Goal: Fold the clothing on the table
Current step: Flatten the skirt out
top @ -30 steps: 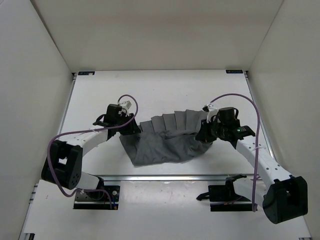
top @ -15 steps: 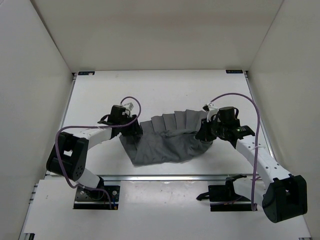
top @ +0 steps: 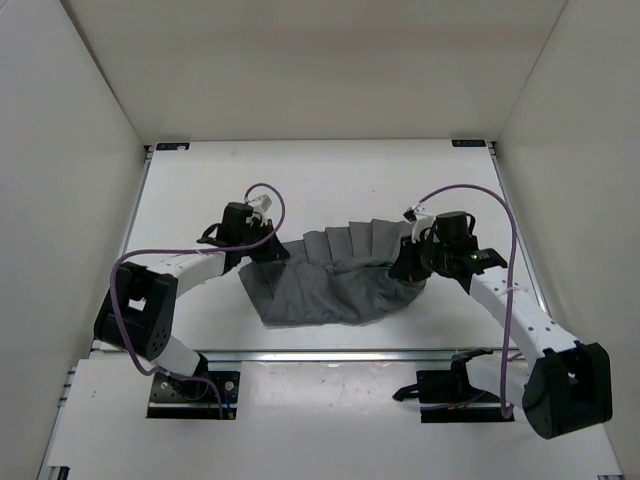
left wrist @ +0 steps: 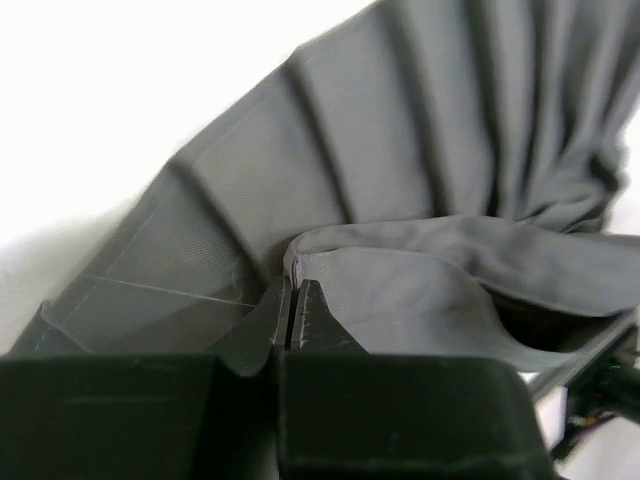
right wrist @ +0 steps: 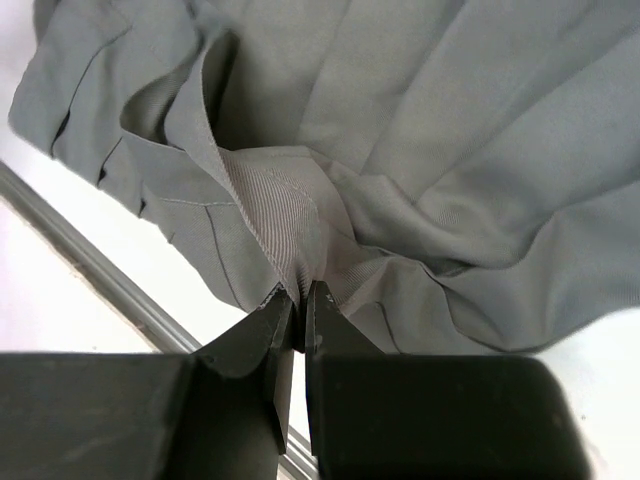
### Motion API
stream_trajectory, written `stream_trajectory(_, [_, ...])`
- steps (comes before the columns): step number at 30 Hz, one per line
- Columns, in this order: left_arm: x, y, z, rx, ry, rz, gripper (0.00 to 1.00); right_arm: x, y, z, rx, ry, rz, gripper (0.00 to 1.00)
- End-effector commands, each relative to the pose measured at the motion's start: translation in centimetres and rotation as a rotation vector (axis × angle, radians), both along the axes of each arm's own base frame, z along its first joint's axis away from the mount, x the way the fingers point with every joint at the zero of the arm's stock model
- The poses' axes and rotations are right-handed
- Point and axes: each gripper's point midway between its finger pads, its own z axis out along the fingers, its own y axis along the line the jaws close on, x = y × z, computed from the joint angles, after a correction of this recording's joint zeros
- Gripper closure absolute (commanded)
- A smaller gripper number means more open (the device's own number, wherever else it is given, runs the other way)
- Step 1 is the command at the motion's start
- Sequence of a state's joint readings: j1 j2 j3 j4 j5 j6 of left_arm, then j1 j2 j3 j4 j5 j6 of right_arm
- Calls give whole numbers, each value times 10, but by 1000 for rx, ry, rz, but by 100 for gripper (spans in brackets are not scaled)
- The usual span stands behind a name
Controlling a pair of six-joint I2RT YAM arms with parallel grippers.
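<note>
Grey clothing (top: 335, 275) is pinched by the left gripper (left wrist: 291, 292) and right gripper (right wrist: 297, 296), plain only from the wrists.

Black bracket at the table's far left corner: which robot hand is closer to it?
Left. The left gripper pinches the clothing's left edge, nearer that bracket; the right gripper pinches the clothing's right edge, much farther across the table.

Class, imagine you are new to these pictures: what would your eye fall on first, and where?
The dark grey pleated clothing, fanned out in the middle of the white table. Both grippers are shut on folds of it: the left gripper at its left edge, the right gripper at its right.
</note>
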State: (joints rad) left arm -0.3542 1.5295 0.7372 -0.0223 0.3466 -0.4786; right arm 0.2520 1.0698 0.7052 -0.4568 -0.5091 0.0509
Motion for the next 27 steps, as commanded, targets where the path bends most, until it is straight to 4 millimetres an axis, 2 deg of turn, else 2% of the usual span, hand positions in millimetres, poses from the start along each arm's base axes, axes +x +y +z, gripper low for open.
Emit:
stream_trajectory(1, [50,-6,82,-83,-223,25,100,39,12,37,62,-97,25,100])
stream_trajectory(2, [70,-9,105,-86,-274,26,100,49,16,45,69,-112,36,100])
stream_trajectory(3, [82,0,110,-67,-274,49,100,73,20,61,59,-146,41,100])
stream_trajectory(4, [107,1,139,-78,-325,45,100,97,23,96,47,-239,60,100])
stream_trajectory(5, [132,-1,173,-86,-392,40,100,115,20,95,4,-238,50,100])
stream_trajectory(6, [159,3,217,-99,-474,57,100,146,22,128,2,-322,43,99])
stream_trajectory(7, [169,9,234,-83,-500,61,100,164,21,179,0,-446,41,100])
stream_trajectory(8, [185,12,278,-70,-584,73,100,186,17,216,-1,-520,15,100])
stream_trajectory(9, [198,19,320,-65,-672,96,100,198,16,225,1,-542,26,100])
stream_trajectory(10, [201,25,331,-34,-682,108,100,209,9,258,7,-610,22,100])
stream_trajectory(11, [204,29,363,-29,-746,123,100,215,5,265,0,-623,23,100])
stream_trajectory(12, [204,35,381,-11,-789,137,100,220,-3,286,-5,-673,16,100])
stream_trajectory(13, [203,37,386,-13,-797,144,100,224,-5,293,-10,-690,11,100])
stream_trajectory(14, [200,38,381,-7,-795,144,100,226,-9,285,-17,-683,18,100])
stream_trajectory(15, [193,40,368,8,-783,148,100,229,-5,261,-22,-643,39,100])
stream_trajectory(16, [192,39,354,18,-766,153,100,226,-9,258,-31,-646,37,100])
stream_trajectory(17, [181,36,329,24,-741,154,100,224,-7,231,-42,-609,56,100])
stream_trajectory(18, [172,37,298,27,-699,162,100,224,-5,219,-50,-608,60,100])
stream_trajectory(19, [159,35,262,21,-630,163,100,217,-4,188,-68,-557,69,100])
stream_trajectory(20, [153,31,252,11,-625,163,100,208,2,162,-87,-529,103,100])
stream_trajectory(21, [141,32,221,11,-567,163,100,199,4,136,-101,-490,125,100])
stream_trajectory(22, [124,31,182,24,-483,167,100,194,3,128,-119,-494,138,100])
stream_trajectory(23, [118,30,172,20,-471,170,100,179,7,106,-130,-453,162,100])
stream_trajectory(25, [86,30,119,0,-364,170,100,152,8,61,-157,-379,184,100])
stream_trajectory(26, [78,28,111,-13,-344,165,100,146,7,57,-166,-379,175,100])
stream_trajectory(27, [57,27,84,-9,-289,155,100,135,3,44,-166,-357,151,100])
